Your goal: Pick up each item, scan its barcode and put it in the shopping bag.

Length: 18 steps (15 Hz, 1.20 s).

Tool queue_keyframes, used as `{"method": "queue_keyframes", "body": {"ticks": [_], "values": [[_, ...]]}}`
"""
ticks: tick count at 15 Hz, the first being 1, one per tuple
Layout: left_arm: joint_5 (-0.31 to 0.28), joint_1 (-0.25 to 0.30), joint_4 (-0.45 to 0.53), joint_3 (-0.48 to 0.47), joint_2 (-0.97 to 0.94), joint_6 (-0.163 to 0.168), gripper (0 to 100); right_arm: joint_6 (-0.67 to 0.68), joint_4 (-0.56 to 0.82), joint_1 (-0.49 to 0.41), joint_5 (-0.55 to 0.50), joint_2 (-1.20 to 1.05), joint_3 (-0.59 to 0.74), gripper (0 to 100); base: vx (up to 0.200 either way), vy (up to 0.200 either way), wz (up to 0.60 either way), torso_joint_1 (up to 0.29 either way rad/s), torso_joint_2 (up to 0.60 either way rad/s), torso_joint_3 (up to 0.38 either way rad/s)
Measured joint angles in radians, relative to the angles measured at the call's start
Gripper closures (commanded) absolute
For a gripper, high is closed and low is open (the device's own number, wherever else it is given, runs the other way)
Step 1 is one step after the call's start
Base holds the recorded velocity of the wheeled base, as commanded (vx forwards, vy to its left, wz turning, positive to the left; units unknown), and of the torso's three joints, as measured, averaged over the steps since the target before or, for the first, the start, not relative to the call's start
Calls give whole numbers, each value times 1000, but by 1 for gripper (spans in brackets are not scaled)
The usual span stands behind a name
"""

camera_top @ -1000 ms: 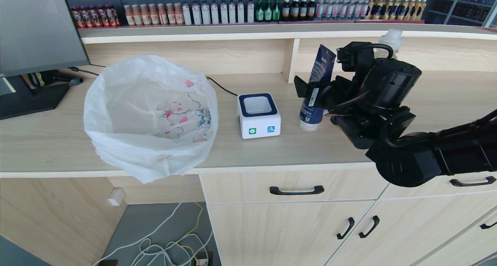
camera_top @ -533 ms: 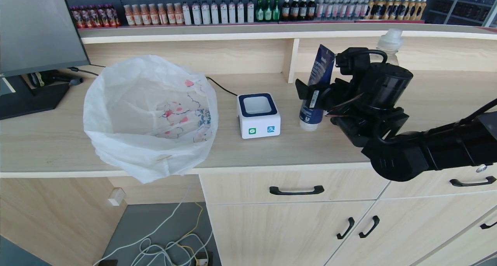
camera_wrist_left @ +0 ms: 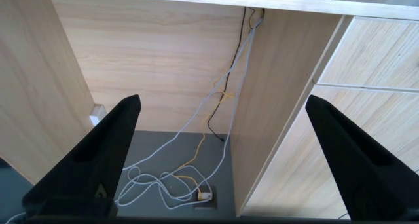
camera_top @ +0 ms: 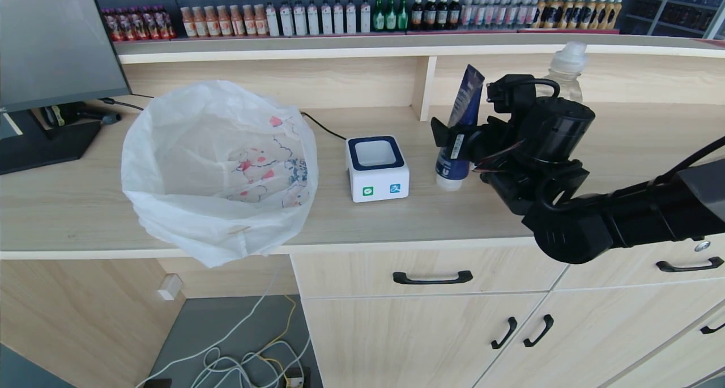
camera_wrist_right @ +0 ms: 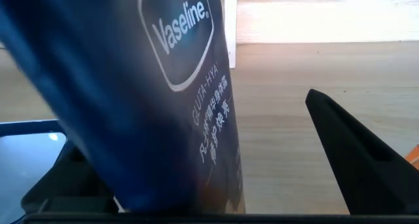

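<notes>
Here, blue tube (camera_top: 468, 100), Vaseline print toward the right wrist camera, sits between spread right fingers (camera_top: 439, 131); left fingers (camera_wrist_left: 98, 160) also spread.

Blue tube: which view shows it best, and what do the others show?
Head view: the whole blue tube stands cap-down on the counter by the scanner, at the right gripper. The right wrist view shows part of its body close up; the left wrist view faces cables.

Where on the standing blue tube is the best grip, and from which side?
Grip the tube around its round lower body, just above the white cap, coming level from the robot's right. It stands cap-down and flattens toward its top; the right gripper straddles it there.
</notes>
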Motion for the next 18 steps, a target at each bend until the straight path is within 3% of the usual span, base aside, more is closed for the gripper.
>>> {"method": "queue_keyframes", "body": {"ticks": [16,17,18], "values": [[0,0,0,0,0,0,0,51,-92,1,-8,13,130,0,0,0,0,0,0,0],[0,-1,0,0,0,0,0,51,-101,1,-8,14,133,100,0,0,0,0,0,0],[0,-1,0,0,0,0,0,51,-109,2,-7,14,137,100,0,0,0,0,0,0]]}}
